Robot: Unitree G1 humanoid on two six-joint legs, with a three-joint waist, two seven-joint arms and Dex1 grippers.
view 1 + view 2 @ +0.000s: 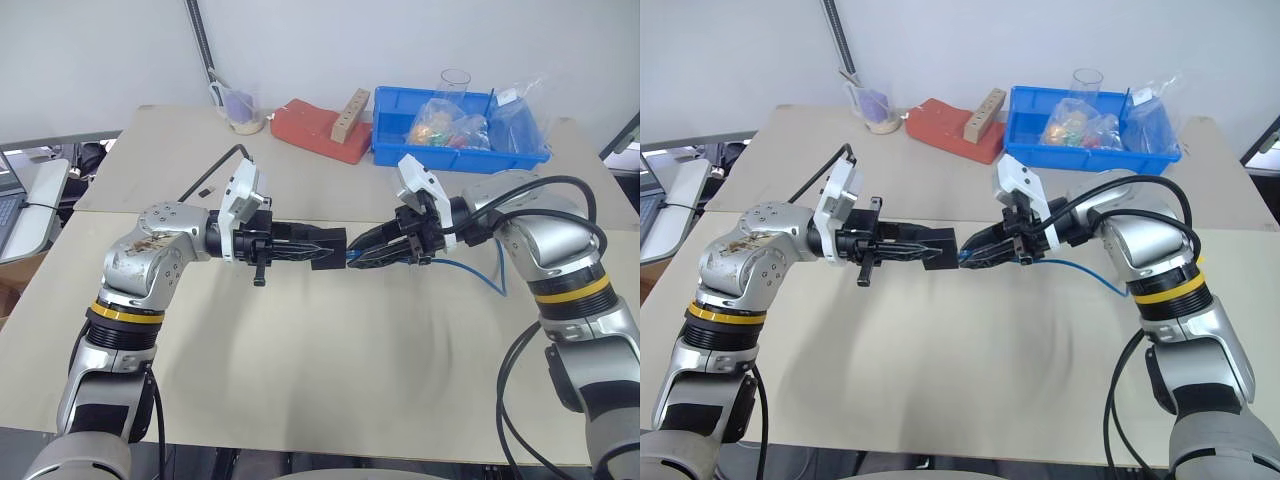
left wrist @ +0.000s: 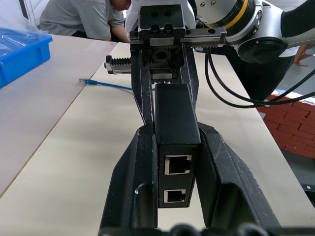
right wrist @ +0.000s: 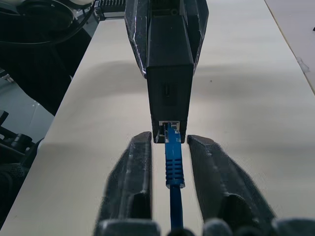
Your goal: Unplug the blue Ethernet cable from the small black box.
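The left gripper [image 2: 179, 162] is clamped on the small black box [image 2: 176, 142], its fingers [image 2: 132, 172] pressed flat against both sides above the bench [image 1: 300, 350]. The right gripper [image 3: 170, 162] faces it — fingers [image 3: 133, 182] flank the blue Ethernet cable [image 3: 173, 169], gaps showing either side, plug seated in the box's end.

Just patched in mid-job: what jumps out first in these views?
Above the table's middle, the two grippers meet tip to tip: the left gripper clamps the small black box, and the right gripper flanks the blue Ethernet cable, plugged into the box. A blue bin sits behind.
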